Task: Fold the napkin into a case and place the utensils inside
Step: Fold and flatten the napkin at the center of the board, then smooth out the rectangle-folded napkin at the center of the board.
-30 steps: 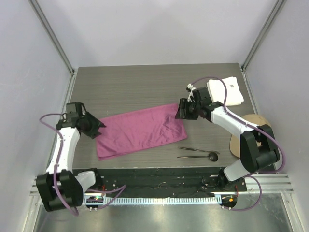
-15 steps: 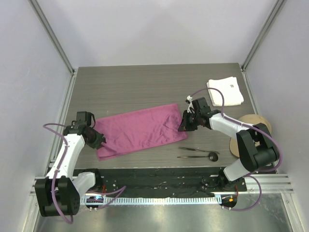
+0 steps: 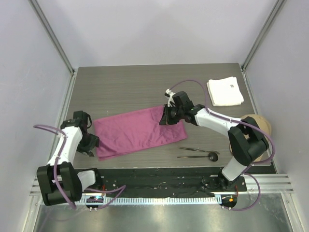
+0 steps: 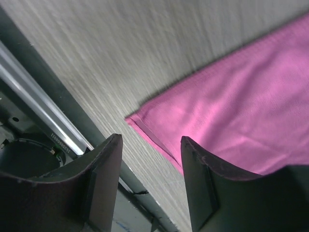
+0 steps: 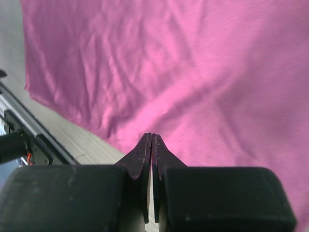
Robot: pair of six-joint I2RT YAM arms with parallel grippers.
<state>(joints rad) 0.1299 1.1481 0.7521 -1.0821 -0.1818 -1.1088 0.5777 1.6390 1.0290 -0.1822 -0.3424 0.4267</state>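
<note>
The magenta-purple napkin [image 3: 133, 131] lies flat as a wide strip on the grey table. My right gripper [image 3: 166, 116] is over its far right corner with jaws shut; the jaws are empty above the cloth. In the right wrist view the gripper [image 5: 152, 136] is closed above the wrinkled napkin [image 5: 159, 67]. My left gripper [image 3: 89, 145] is open at the napkin's near left corner. In the left wrist view that gripper [image 4: 150, 140] straddles the corner edge of the napkin [image 4: 231, 111]. The two dark utensils [image 3: 195, 153] lie near the front right, spoon head [image 3: 212, 155] at the right.
A thicker white cloth [image 3: 225, 92] lies at the far right. A round wooden piece [image 3: 258, 124] sits at the table's right edge behind the right arm. The black front rail [image 3: 159, 176] runs just near of the napkin and utensils.
My right gripper has moved left onto the napkin, and the napkin has stayed where it was. My left gripper has dropped toward the near left corner.
</note>
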